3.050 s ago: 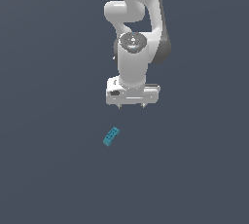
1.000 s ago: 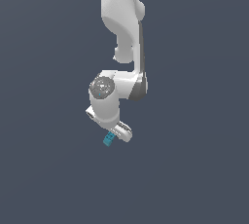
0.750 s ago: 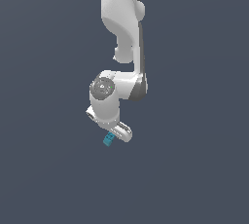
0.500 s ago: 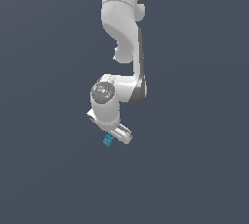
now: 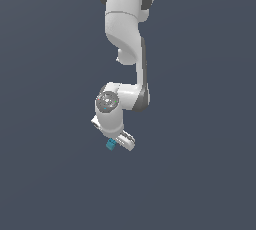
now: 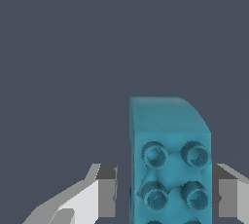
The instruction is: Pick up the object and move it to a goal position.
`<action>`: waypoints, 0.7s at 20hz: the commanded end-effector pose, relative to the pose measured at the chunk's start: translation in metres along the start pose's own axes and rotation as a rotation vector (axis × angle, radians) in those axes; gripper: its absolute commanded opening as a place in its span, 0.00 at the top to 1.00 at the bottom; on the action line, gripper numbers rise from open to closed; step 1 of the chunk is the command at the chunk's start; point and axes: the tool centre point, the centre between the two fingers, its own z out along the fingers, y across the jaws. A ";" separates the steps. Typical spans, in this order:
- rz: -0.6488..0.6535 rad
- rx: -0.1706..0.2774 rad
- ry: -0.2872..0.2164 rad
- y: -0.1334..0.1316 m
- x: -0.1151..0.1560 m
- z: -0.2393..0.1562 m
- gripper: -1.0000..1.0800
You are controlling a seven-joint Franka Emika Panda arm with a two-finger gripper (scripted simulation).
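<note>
The white arm descends from the top of the exterior view, bends at a joint, and ends in the claw, which sits low in the view, slightly toward the exterior view's left of centre.

The object is a teal-blue brick with two rows of round studs on its upper face. In the exterior view only a small teal corner of it shows, projecting from beneath the claw body on the exterior view's left side; the rest is covered by the claw.

The wrist view shows the brick standing between the two fingers. The finger on one side is clear of the brick, with a narrow dark gap between its pad and the brick's side wall. The finger on the opposite side lies just beside the brick's other wall; contact there cannot be confirmed. The jaws are therefore parted around the brick and not clamped on it.

The surrounding surface is a uniform dark grey-blue. Whether the brick rests on it or is raised cannot be told.
</note>
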 end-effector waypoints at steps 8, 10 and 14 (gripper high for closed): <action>0.000 0.001 0.001 0.000 0.001 0.000 1.00; 0.000 0.001 0.001 0.000 0.000 0.000 1.00; 0.000 0.001 0.001 0.000 -0.001 -0.004 1.00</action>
